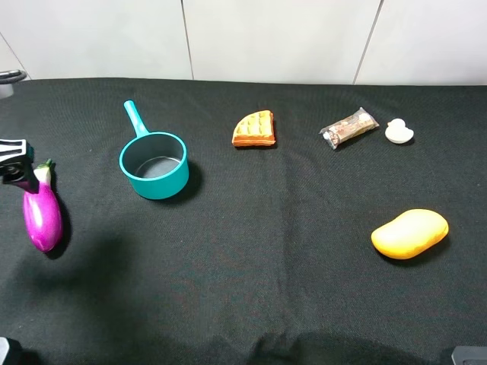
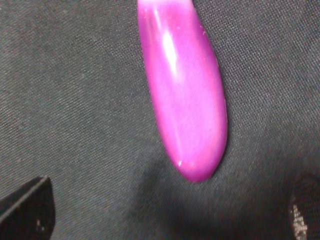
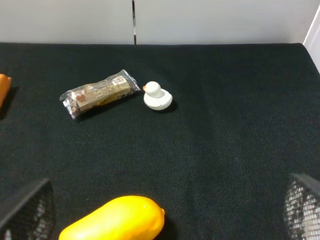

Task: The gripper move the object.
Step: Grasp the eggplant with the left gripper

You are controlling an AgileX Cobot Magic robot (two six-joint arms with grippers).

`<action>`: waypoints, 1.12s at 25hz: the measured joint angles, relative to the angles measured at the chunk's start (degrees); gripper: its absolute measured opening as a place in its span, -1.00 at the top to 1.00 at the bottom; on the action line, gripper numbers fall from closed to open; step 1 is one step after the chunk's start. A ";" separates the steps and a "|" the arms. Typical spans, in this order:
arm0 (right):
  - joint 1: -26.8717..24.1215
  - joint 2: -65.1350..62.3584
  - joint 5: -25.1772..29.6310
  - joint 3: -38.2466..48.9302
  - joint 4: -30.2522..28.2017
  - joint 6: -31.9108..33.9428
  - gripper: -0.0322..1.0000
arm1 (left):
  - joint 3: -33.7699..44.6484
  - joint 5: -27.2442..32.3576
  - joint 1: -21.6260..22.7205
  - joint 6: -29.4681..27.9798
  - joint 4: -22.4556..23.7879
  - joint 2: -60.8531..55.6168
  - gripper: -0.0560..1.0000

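- The toy eggplant (image 1: 42, 217) lies on the black desk (image 1: 266, 251) near its left edge, left of the teal saucepan (image 1: 154, 166).
- The left gripper (image 2: 165, 212) hovers over it, fingers spread wide and empty, probably lined up to straddle it for a grasp.
- The eggplant's long axis runs near-to-far, with the green stem towards the back wall and the rounded end towards the front.
- The right gripper (image 3: 165, 207), also spread and empty, hangs short of the mango (image 3: 115, 220), out of the way.
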 joint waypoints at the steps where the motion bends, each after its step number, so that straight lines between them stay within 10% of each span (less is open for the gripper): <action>1: 0.00 0.00 0.00 0.00 0.00 0.00 -0.41 | 0.00 -0.82 0.00 -0.38 0.00 1.01 -0.98; 28: 0.00 0.00 0.00 0.00 0.00 0.00 -0.41 | -0.11 -18.99 0.00 -7.39 0.11 24.51 -0.98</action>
